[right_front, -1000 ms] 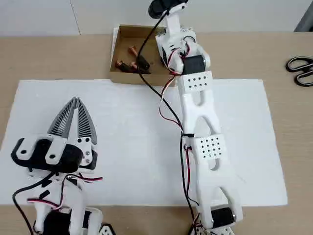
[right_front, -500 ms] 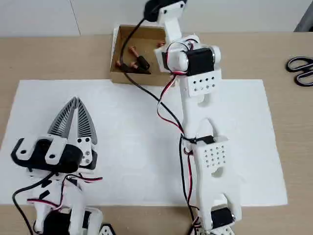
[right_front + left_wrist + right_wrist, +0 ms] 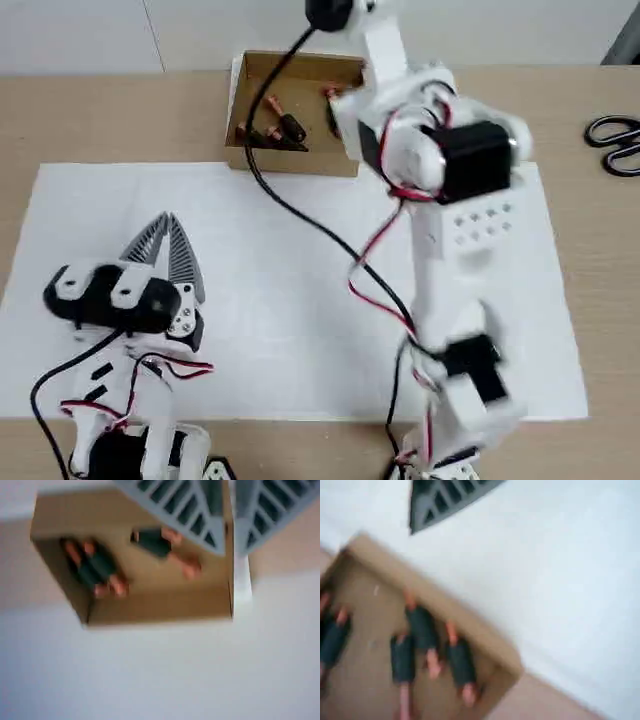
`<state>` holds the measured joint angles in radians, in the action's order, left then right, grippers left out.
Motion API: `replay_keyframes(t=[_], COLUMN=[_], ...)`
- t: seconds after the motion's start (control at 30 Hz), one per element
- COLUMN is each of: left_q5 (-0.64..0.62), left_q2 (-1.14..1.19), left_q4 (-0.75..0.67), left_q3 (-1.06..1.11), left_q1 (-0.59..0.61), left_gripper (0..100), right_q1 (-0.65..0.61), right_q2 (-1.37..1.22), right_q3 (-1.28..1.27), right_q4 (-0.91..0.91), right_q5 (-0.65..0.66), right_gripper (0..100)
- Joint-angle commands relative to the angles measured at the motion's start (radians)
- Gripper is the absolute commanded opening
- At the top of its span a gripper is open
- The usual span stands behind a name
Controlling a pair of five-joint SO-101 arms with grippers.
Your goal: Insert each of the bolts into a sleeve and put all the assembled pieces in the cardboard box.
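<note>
Compared with half a second back, the right arm (image 3: 430,250) sits higher and is pulled toward 4 o'clock. Its black motor block (image 3: 478,155), then at the 3 o'clock edge of the cardboard box (image 3: 290,160), is now off the box and over the white sheet (image 3: 280,300). More of the box floor shows on the 3 o'clock side, where two assembled pieces lie. The left arm (image 3: 120,300) differs too: its body is rolled and nudged toward 1 o'clock, but the tip of the left gripper (image 3: 170,220) shifts toward 5 o'clock.

Pose now:
- Right arm: it runs from its base at 6 o'clock of the table (image 3: 100,120) up toward 12, elbow raised, wrist end over the box's 3 o'clock wall. The right gripper (image 3: 440,502) hangs over the sheet just off a box corner. Jaw state: can't tell.
- Left arm: folded at 8 o'clock on the sheet, gripper pointing to 12 and well apart from the box. Jaws are together with nothing between them.

Task items:
- The assembled pieces (image 3: 268,130), copper bolts in dark sleeves, lie inside the box. A cluster sits toward its 8 o'clock corner and a pair is near 2 o'clock.
- The left wrist view has the same box (image 3: 160,607) with pieces (image 3: 95,570) on its floor.
- The right wrist view shows three side by side (image 3: 425,630) against a box wall (image 3: 445,610).

Scissors (image 3: 615,140) lie at the table's 3 o'clock edge, well clear of both arms
</note>
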<state>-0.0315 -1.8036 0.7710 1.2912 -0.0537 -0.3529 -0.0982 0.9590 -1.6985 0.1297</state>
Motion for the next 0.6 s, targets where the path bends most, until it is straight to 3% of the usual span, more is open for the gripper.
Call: replay_keyframes(t=[0.0,0.17,0.3,0.57], left_q5=[-0.003,-0.002,0.000,-0.003], left_q2=[-0.012,-0.009,-0.009,-0.009], left_q4=[0.104,0.281,0.405,0.436], left_q3=[-0.004,0.002,0.061,0.079], left_q1=[-0.002,0.005,0.005,0.005], left_gripper=[1,1,1,1], right_q1=[-0.004,-0.001,0.001,0.002], right_q2=[0.291,0.596,0.883,1.520], right_q3=[-0.433,-0.864,-1.217,-1.947], right_q4=[0.007,0.139,0.352,0.673], right_q5=[0.000,0.012,0.014,0.015], right_gripper=[12.5,12.5,12.5,12.6])
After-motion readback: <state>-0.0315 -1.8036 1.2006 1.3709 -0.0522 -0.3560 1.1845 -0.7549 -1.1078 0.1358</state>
